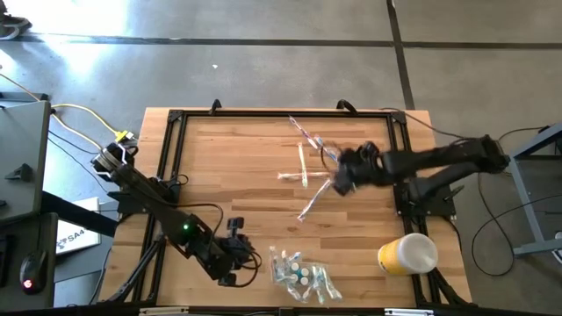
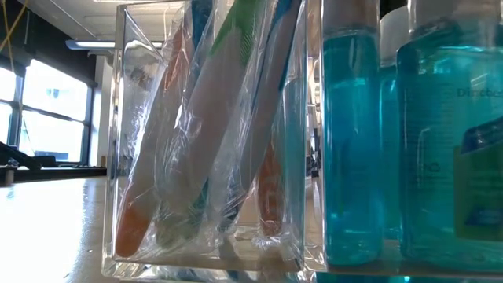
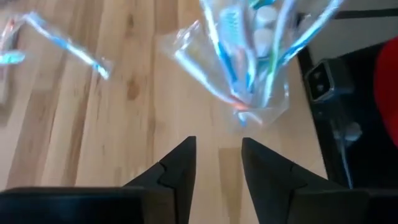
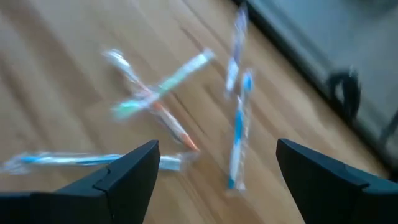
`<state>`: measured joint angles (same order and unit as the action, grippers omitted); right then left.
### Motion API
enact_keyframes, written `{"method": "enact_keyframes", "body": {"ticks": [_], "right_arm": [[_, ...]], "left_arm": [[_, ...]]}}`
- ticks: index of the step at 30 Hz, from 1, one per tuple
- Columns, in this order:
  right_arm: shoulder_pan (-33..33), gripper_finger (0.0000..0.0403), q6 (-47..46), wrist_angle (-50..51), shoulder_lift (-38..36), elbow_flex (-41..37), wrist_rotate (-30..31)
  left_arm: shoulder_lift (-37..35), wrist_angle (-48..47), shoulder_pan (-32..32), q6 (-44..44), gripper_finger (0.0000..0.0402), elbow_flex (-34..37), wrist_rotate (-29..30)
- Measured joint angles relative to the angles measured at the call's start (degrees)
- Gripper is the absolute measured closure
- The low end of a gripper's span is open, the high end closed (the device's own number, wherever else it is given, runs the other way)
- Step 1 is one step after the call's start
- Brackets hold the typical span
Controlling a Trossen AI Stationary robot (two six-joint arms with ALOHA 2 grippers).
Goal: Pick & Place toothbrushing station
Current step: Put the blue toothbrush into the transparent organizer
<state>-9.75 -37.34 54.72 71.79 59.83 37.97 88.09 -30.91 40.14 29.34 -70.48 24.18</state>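
- Wooden slatted counter [image 1: 237, 167] carries loose plastic-wrapped toothbrushes [image 1: 305, 171] scattered mid-surface, waiting to go in the clear plastic holder [image 1: 299, 274] near its front edge.
- My right hand [image 1: 339, 183] hovers over them, fingers spread wide and empty, ready to straddle one.
- My left hand [image 1: 246, 261] waits just beside the holder, partly open, holding nothing.

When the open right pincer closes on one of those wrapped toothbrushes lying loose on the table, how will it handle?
The wrapped toothbrushes look thin and light, so one would probably lift easily. The clear wrapper looks glossy and may slide or crinkle between the fingers. They lie crossed under the right pincer, so lifting one may nudge its neighbours.
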Motion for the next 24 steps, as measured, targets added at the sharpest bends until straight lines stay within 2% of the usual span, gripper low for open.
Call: {"method": "enact_keyframes", "body": {"ticks": [7, 12, 18, 24], "right_arm": [[21.82, 0.0088, 10.88, -3.30, 2.89, 0.00, -16.66], [31.61, 0.0088, 17.38, -9.65, 7.11, -0.02, -27.37], [36.72, 0.0088, 21.91, -15.68, 15.21, 0.00, -30.95], [38.87, 0.0088, 24.33, -15.60, 23.22, 0.00, -30.99]], "left_arm": [[-3.70, -5.58, 0.00, -6.59, 0.0277, 0.00, 0.77], [-4.82, -10.28, -0.24, -10.72, 0.0277, 0.00, 4.56], [-4.78, -13.16, -3.32, -15.97, 0.0277, 0.11, 5.89], [-4.78, -14.55, -8.90, -18.60, 0.0277, 0.97, 2.21]]}}
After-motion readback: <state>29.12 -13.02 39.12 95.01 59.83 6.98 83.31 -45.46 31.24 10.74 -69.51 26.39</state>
